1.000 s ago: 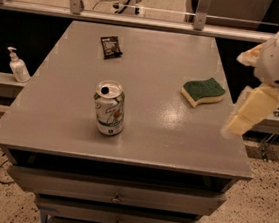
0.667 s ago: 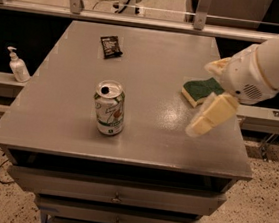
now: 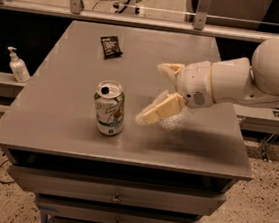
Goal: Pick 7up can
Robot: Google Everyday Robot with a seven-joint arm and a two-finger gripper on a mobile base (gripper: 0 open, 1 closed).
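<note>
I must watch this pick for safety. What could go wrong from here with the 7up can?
1. The gripper hangs open to the right of the 7up can, not yet around it. A finger striking the can's side might tip this upright can.
2. The can stands in the front part of the table. A sideways push might slide it toward the edge.
</note>
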